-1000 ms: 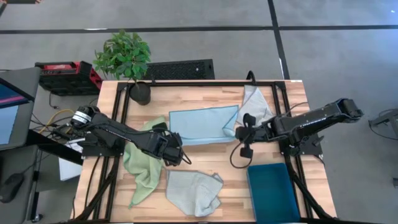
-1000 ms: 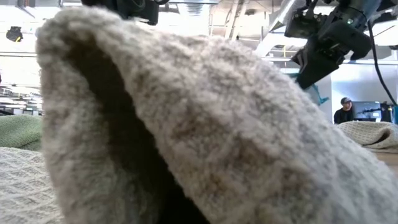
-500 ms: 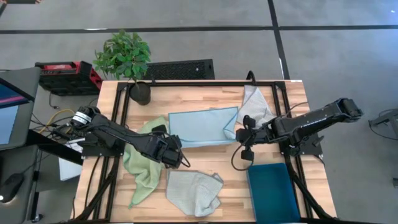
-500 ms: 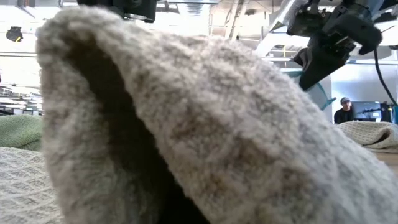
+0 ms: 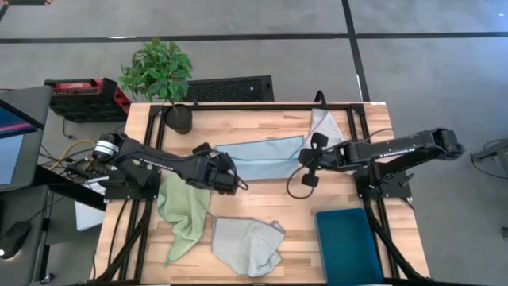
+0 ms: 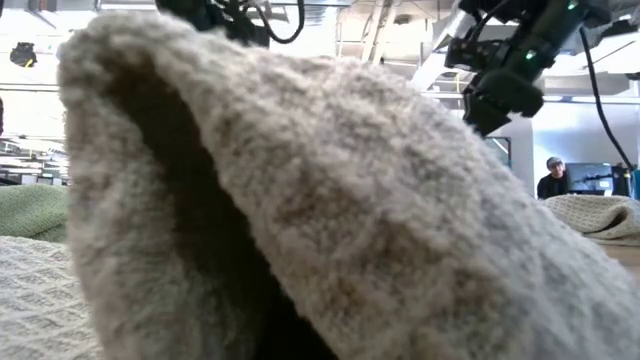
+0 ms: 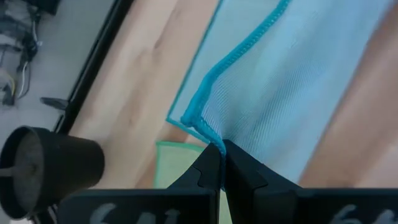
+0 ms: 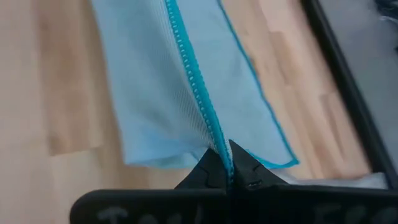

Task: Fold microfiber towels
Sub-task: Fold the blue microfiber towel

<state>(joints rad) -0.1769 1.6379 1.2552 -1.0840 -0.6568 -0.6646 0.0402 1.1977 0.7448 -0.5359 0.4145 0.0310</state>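
The light blue towel [image 5: 260,157] lies in the middle of the tabletop [image 5: 262,119], folded over to a narrower strip, and both arms hold it at its two ends. The left gripper [image 5: 225,171] is closed on the left corner of this towel; in the left wrist view its fingers [image 7: 208,168] pinch the stitched blue edge [image 7: 211,134] tightly. The right gripper [image 5: 305,159] is closed on the right end, and in the right wrist view the fingertips [image 8: 217,165] clamp the hem where two layers meet. The light green towel [image 5: 184,208] lies crumpled just beside the left gripper, at the left side of the tabletop. One pale grey-blue towel [image 5: 248,245] lies near the front edge, between the green towel and the teal bin [image 5: 347,243]. The other pale grey-blue towel [image 5: 323,129] is bunched at the back right, partly under the right arm. A potted plant [image 5: 159,75] stands at the back left corner. In the low view a grey towel [image 6: 300,220] fills almost everything.
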